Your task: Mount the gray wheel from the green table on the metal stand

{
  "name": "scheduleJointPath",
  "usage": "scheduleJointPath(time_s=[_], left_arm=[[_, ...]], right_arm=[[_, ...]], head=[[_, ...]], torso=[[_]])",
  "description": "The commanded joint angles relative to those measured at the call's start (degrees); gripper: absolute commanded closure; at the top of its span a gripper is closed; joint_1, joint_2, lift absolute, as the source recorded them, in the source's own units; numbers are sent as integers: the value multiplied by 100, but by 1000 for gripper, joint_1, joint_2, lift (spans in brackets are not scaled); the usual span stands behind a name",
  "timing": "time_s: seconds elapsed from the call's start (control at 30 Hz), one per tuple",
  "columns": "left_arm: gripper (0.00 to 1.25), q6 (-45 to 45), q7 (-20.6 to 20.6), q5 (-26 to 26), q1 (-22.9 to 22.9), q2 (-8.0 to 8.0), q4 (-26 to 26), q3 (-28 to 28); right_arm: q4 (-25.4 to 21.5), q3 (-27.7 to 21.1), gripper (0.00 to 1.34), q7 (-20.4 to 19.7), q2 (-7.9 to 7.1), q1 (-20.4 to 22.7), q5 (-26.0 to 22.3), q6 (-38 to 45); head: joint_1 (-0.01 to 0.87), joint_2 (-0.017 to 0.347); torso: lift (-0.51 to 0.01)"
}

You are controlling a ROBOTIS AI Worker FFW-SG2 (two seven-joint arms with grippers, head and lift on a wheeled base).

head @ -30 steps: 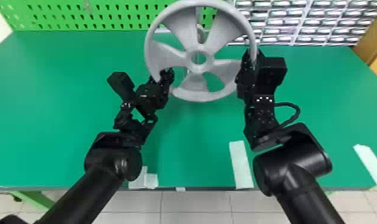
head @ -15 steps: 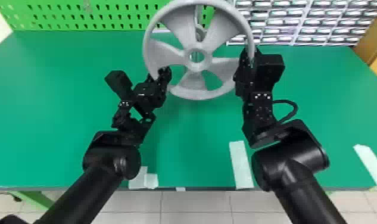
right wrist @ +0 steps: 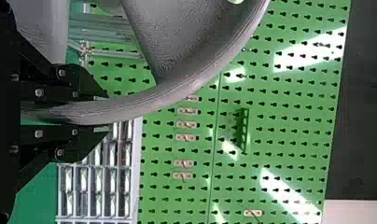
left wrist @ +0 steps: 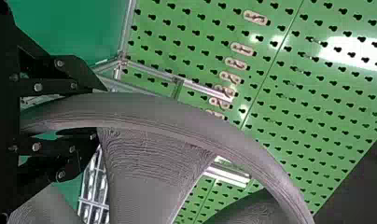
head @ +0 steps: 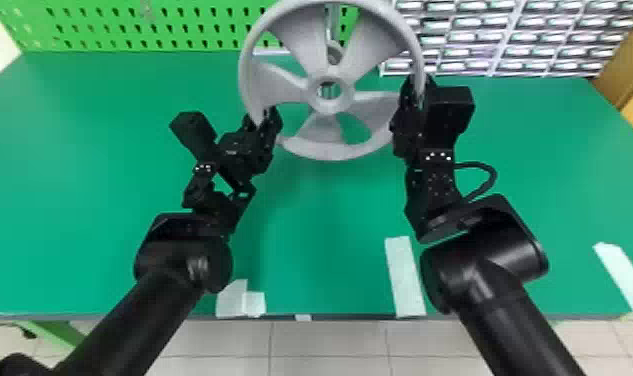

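The gray wheel (head: 352, 150) is held up above the table between both arms, its open hub facing the head camera. My left gripper (head: 266, 120) is shut on its lower left rim, and my right gripper (head: 416, 92) on its right rim. In the left wrist view the rim (left wrist: 177, 112) passes between the fingers of the left gripper (left wrist: 95, 112). The right wrist view has the rim (right wrist: 144, 105) pinched by the right gripper (right wrist: 105, 112). Behind the wheel, part of the metal stand (head: 332, 25) shows; the wheel hides the rest.
The green table (head: 320, 240) lies below, with white tape strips (head: 405, 277) near its front edge. A green pegboard (head: 90, 25) stands along the back, and a rack of small bins (head: 495, 37) is at the back right.
The wheel and both grippers have shifted slightly left and toward the back of the table. Both grippers keep their hold on the rim.
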Motion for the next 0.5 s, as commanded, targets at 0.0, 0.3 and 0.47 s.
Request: scheduleJointPath(time_s=[0.0,0.3,0.47], left_arm=[[895,-23,0,-60,-38,-12,65,41],[895,-76,0,-69,-117,-47,241,67],[894,-146,0,-34,-187,-100,364,76]], right_arm=[[101,32,1187,-1,0,-66,-21,-33],[277,85,1187,-1,26,-171,-56,-121],[312,94,1187,-1,35,-224,-56,-139]], head=[[867,52],[867,52],[867,52]], torso=[[-100],[-100],[-100]])
